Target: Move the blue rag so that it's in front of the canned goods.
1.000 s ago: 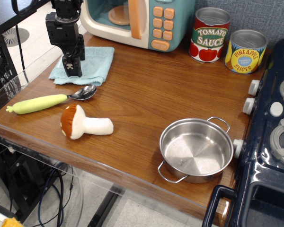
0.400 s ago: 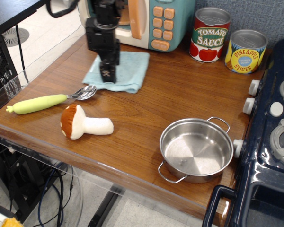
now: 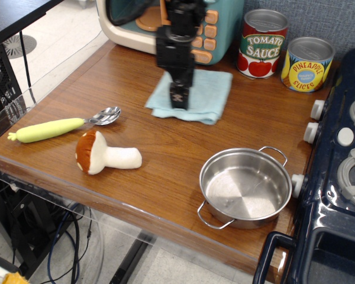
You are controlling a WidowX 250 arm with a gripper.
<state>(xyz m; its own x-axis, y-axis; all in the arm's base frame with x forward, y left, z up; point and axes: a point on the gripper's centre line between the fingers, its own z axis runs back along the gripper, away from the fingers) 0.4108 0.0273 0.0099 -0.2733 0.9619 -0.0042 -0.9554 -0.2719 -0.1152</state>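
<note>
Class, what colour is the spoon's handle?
Light yellow-green; the spoon shows clearly in the observation.image view.

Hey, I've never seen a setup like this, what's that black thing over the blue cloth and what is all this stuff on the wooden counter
The black thing is a robot arm, and its tip, the pincer, is pressed down onto the blue rag. Whether the pincer is pinching the cloth or only pushing on it cannot be told from here. There is one camera, placed high in front of the counter and looking down at it.

On the wooden counter lie a spoon with a yellow-green handle, a plush mushroom and an empty steel pot. At the back stand a toy microwave and the canned goods, a tomato sauce tin and a pineapple slices tin. A dark blue toy stove sits at the right edge.

The rag lies to the left of the tins, not yet in front of them.
</note>
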